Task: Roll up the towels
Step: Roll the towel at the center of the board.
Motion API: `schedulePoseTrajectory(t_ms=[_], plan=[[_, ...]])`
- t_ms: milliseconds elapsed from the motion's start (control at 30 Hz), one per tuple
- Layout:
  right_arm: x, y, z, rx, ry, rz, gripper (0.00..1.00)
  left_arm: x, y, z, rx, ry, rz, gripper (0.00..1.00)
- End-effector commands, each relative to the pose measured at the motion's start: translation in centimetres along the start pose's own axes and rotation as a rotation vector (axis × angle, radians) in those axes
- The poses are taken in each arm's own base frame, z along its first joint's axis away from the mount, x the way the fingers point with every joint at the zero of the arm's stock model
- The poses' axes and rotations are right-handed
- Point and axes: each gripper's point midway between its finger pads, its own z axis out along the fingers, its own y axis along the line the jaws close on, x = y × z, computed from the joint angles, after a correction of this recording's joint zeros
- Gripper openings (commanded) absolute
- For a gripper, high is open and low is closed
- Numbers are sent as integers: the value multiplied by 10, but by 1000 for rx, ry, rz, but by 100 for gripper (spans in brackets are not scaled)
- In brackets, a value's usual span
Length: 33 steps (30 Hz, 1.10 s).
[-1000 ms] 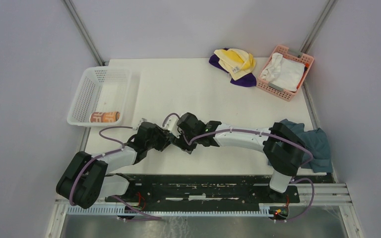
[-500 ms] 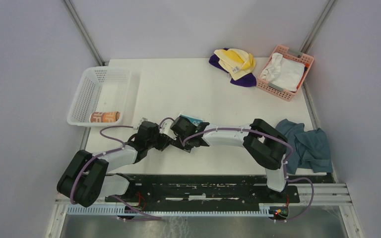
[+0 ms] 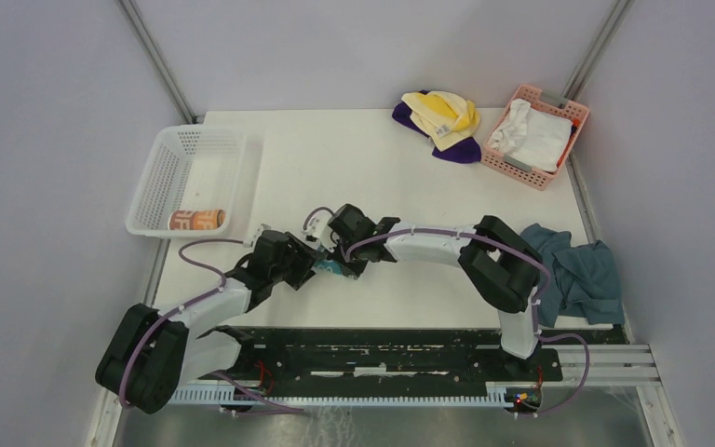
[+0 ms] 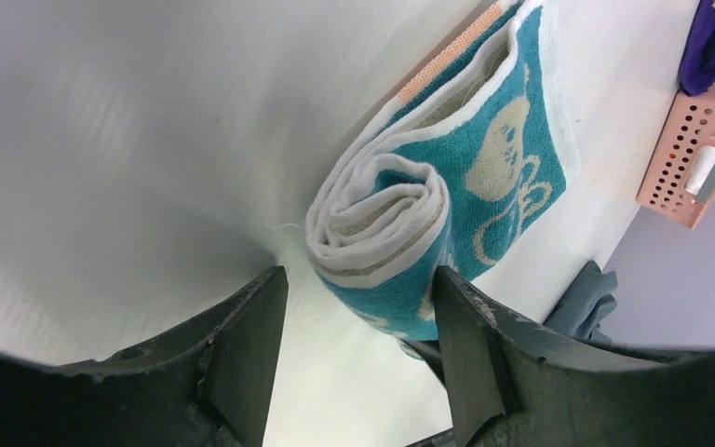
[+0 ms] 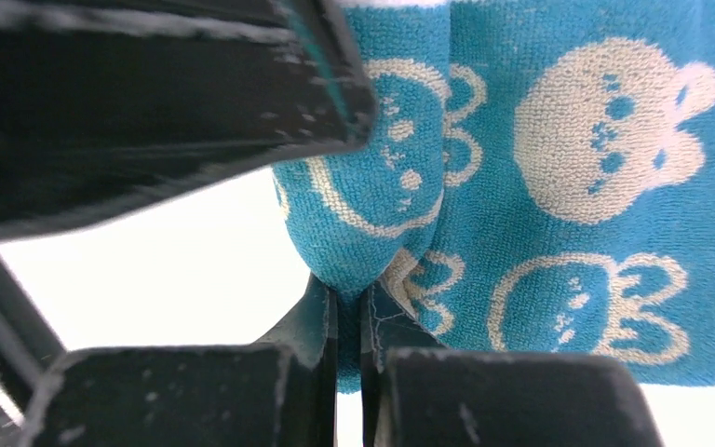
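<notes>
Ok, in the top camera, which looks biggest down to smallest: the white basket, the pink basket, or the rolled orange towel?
1. white basket
2. pink basket, clearly smaller
3. rolled orange towel, lying inside the white basket

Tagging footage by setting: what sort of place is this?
Probably a robotics lab cell: left arm and right arm bolted to a rail, white table between grey walls, white basket, pink basket.

Lab enclosure: plain walls, aluminium rail
</notes>
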Motion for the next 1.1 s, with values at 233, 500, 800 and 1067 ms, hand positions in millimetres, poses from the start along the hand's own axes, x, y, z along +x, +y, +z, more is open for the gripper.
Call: schedulePoseTrajectory(t_ms=[233,500,800,1067], plan=[[26,58,-13,-719,117,527,1,-5,-10,-30,50,-33,12,69],[16,43,-11,-890,113,798,1,0,-15,-30,98,-7,-11,69],[36,27,7,-852,151,953,3,14,-9,-11,72,65,4,63],[28,12,-5,-720,96,846,29,33,2,12,3,127,49,52]])
